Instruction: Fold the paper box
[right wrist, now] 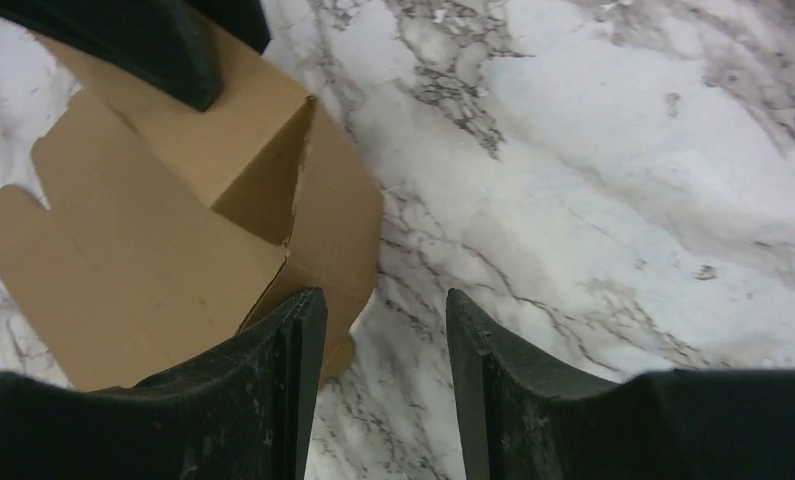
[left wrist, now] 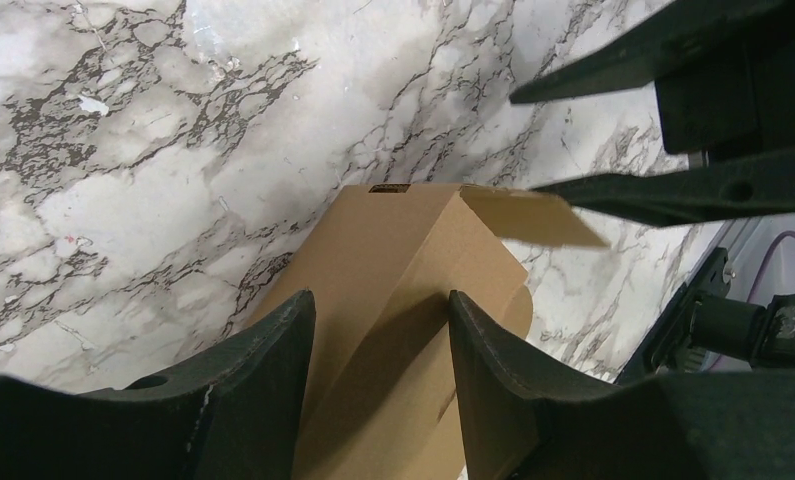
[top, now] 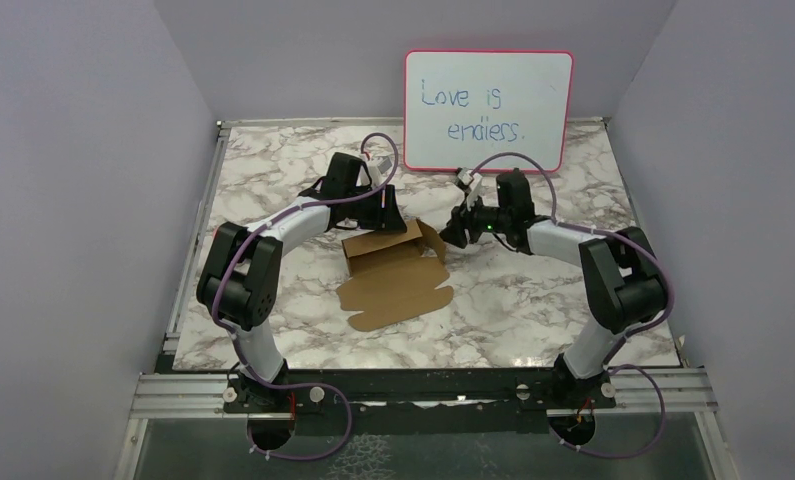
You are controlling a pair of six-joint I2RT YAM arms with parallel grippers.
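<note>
Left hand spread astride the paper box's raised back wall, right hand spread beside its side flap, I judge this mid-surface cardboard light, springy and crushable, best pinched at flap edges.

I see the left arm and the right arm built alike: white smooth link shells between chunky black joint housings. A thin purple cable loops along each arm, and a small green light glows near the right wrist. The fingers are matte black, wedge-shaped and lightly scratched.
</note>
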